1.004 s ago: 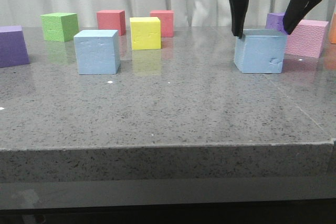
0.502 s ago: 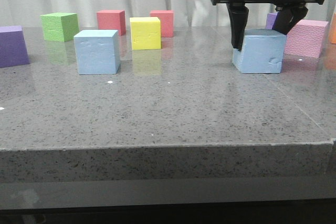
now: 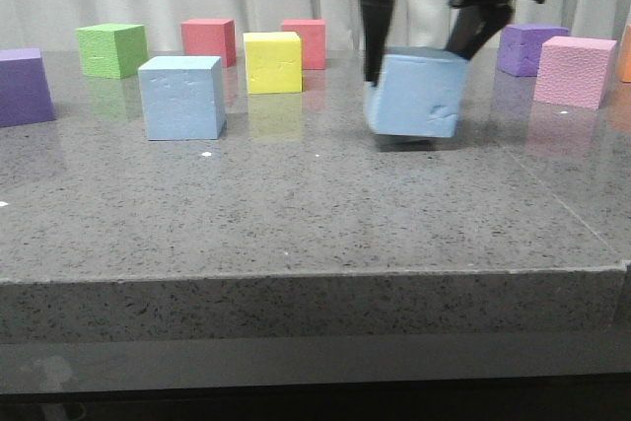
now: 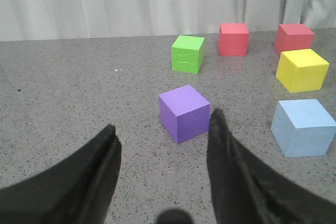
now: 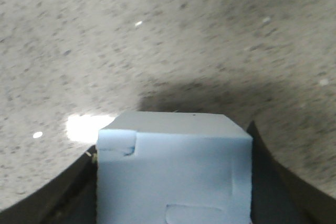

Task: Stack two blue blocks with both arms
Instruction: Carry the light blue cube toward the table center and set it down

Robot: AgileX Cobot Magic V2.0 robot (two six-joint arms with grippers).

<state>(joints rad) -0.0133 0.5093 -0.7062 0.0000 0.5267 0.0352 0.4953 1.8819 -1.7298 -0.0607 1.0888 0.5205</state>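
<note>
My right gripper (image 3: 419,61) is shut on a pale blue block with a chipped dent (image 3: 419,96) and holds it just above the table, slightly tilted, right of centre. The same block (image 5: 173,174) fills the right wrist view between the fingers. The other blue block (image 3: 181,97) stands on the table at the left; it also shows in the left wrist view (image 4: 304,127). My left gripper (image 4: 163,140) is open and empty above bare table, short of a purple cube (image 4: 184,113). It is out of the front view.
At the back stand a green cube (image 3: 111,49), two red cubes (image 3: 208,40), a yellow cube (image 3: 272,61), a small purple cube (image 3: 530,48) and a pink cube (image 3: 575,71). A large purple cube (image 3: 24,86) sits at the left edge. The table's front edge (image 3: 315,278) is near.
My right gripper closed on the dented blue block, lifted it off the table and carried it leftward toward the other blue block. The other cubes stayed put.
</note>
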